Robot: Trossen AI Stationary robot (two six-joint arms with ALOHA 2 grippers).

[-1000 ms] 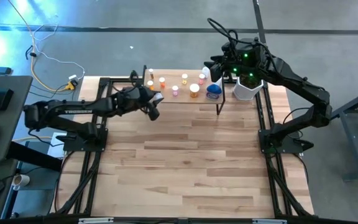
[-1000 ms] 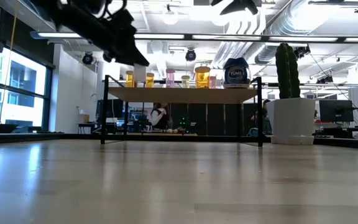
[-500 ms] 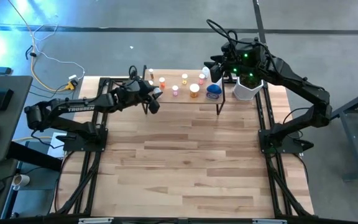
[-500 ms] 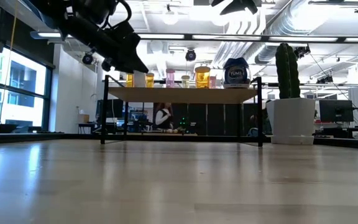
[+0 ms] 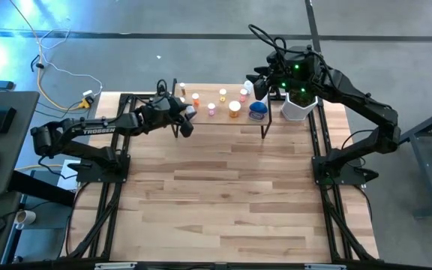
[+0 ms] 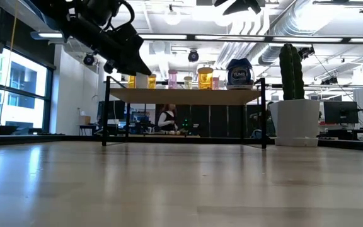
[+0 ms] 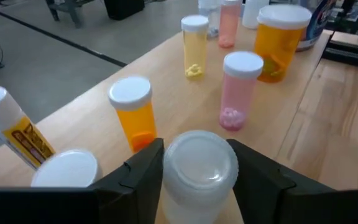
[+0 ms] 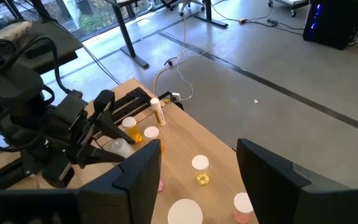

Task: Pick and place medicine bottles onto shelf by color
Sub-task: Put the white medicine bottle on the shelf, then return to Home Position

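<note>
At the shelf's [image 5: 223,118] left end, left gripper [image 7: 194,163] brackets the white bottle [image 7: 199,171] — grasp or release unclear — a sideways retreat could topple the orange bottle [image 7: 133,112] just beside; right gripper [image 5: 265,82] waits unclenched above.

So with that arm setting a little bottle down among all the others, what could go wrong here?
Two risks, I'd guess. The left gripper straddles a white-capped clear bottle right beside an orange bottle and a pink one; backing away could tip a neighbour. It also stands near the light-wood shelf edge, so a nudge might drop it.
</note>
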